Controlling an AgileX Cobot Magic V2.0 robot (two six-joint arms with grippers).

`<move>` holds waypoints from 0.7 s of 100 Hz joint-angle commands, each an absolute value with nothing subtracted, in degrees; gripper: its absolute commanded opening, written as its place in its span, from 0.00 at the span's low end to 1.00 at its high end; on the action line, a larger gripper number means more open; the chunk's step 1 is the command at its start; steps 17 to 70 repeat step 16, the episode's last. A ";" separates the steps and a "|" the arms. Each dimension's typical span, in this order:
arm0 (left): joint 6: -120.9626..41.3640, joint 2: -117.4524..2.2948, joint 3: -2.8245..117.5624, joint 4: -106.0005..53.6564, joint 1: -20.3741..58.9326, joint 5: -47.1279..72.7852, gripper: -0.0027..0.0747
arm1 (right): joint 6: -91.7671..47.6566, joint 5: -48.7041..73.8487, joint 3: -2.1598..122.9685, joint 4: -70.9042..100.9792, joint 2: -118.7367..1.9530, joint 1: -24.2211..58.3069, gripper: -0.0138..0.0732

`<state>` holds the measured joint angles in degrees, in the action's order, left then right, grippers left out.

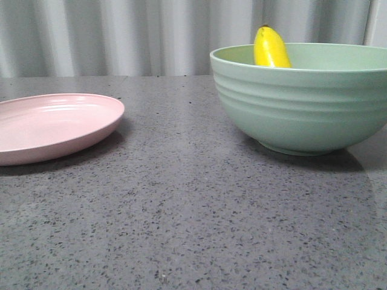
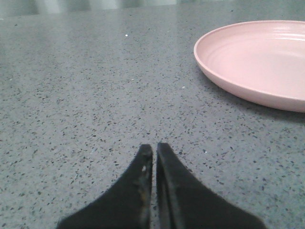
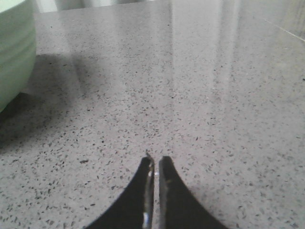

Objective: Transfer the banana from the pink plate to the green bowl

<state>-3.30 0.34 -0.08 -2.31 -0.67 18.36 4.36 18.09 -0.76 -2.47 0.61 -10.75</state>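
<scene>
One banana (image 1: 271, 48), one pink plate (image 1: 54, 125), one green bowl (image 1: 302, 103)

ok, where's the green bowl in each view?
Front: green bowl at right on the table, banana tip above its rim.
Left wrist: not in it; only the pink plate shows.
Right wrist: a sliver of it at the frame edge.
Shared landmark: the speckled grey table.

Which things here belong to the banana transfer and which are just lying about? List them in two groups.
Belonging to the job:
- banana, one end showing above the bowl's rim
- green bowl, holding the banana
- pink plate, nothing on it

Not part of the job:
- nothing loose in view; only the speckled grey table and the pale curtain behind it
</scene>
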 commanded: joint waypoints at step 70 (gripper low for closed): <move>-2.97 2.12 -1.50 -2.91 -0.56 16.00 0.01 | 3.66 16.71 -2.21 -2.32 1.67 -11.06 0.07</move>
